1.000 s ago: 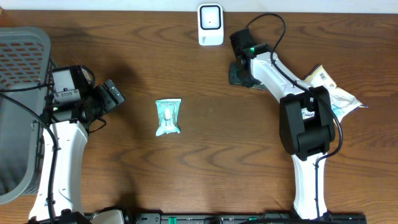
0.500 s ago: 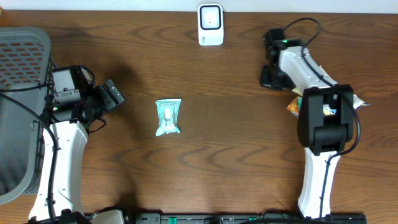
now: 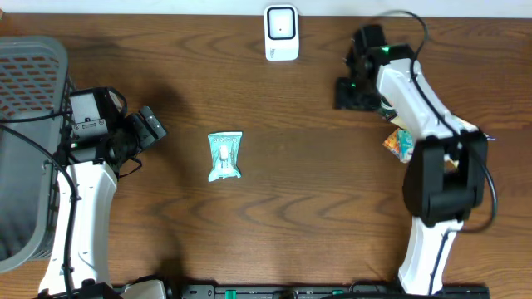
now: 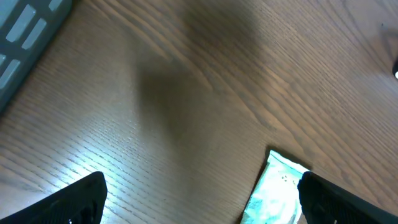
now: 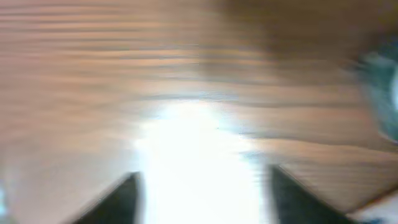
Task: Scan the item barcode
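Note:
A white barcode scanner stands at the table's far edge. In the middle of the table lies a pale green packet, flat and untouched; the left wrist view shows it as the packet beside the right finger. My left gripper hovers open to its left, holding nothing. My right gripper is right of the scanner, open, with only bare glaring table between its fingers. That view is blurred.
A grey basket fills the left edge. An orange and teal packet lies beside the right arm, partly hidden by it. A blurred teal shape shows at the right wrist view's edge.
The right arm swung from beside the scanner toward the right and covered the packets lying there; its gripper went from shut to open. The left arm and green packet stayed still.

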`<state>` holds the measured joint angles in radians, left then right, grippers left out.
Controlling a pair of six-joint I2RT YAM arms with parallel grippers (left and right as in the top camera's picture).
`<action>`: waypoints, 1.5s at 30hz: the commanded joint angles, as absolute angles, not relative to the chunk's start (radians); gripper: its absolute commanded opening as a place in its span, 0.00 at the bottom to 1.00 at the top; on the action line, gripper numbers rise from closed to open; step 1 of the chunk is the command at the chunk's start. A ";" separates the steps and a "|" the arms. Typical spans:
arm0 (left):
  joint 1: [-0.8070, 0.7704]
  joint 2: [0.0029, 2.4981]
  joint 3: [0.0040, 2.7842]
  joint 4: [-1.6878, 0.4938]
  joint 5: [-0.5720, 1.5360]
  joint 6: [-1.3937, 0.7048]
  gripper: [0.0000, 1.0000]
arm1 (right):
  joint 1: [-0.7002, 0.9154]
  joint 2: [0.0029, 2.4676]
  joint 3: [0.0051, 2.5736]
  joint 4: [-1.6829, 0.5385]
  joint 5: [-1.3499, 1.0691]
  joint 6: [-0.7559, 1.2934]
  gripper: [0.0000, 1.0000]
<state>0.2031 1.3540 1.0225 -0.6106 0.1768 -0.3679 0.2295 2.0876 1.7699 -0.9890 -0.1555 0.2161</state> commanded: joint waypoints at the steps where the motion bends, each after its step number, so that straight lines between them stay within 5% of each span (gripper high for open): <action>1: 0.207 1.354 1.027 -0.613 0.167 -0.359 0.98 | 0.345 2.037 1.773 -0.957 -0.415 0.181 0.99; 9: 0.207 1.354 1.027 -0.613 0.167 -0.359 0.98 | 0.583 2.157 1.772 -0.873 -0.470 0.390 0.99; 17: 0.207 1.354 1.027 -0.613 0.167 -0.359 0.98 | 0.746 2.281 1.772 -0.767 -0.416 0.524 0.71; 33: 0.207 1.354 1.027 -0.613 0.167 -0.359 0.98 | 0.786 2.362 1.772 -0.809 -0.319 0.510 0.50; 40: 0.207 1.354 1.027 -0.613 0.167 -0.359 0.98 | 0.733 2.360 1.794 -0.943 -0.246 0.210 0.55; 45: 0.207 1.354 1.027 -0.614 0.167 -0.359 0.98 | 0.669 2.360 1.860 -1.151 0.154 0.266 0.65</action>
